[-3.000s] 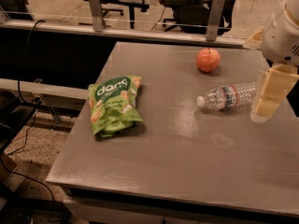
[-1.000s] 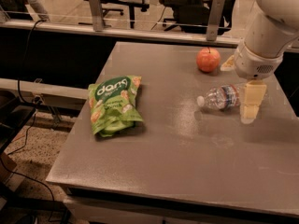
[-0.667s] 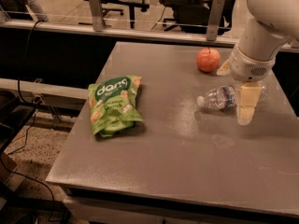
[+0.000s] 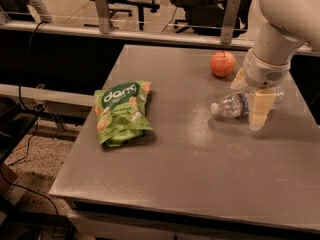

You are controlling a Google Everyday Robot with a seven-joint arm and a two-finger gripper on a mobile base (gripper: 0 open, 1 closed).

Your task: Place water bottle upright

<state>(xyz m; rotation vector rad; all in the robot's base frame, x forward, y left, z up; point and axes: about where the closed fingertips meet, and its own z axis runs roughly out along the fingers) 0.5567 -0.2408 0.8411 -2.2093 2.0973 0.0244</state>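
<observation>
The water bottle (image 4: 229, 105) lies on its side at the right of the grey table (image 4: 190, 174), white cap pointing left, its label band partly behind my finger. My gripper (image 4: 247, 105) hangs from the white arm (image 4: 280, 29) and is open. It straddles the bottle's middle, with one cream finger (image 4: 260, 110) in front of the bottle and the other finger (image 4: 239, 79) behind it. The bottle rests on the table.
A red-orange apple (image 4: 223, 64) sits just behind the bottle and gripper. A green snack bag (image 4: 121, 112) lies at the table's left. Chairs and a railing stand beyond the far edge. The table's right edge is close to the bottle.
My gripper has moved left from beside the bottle's base to over its middle, and the fingers now sit on either side of it. The bottle has not moved.
</observation>
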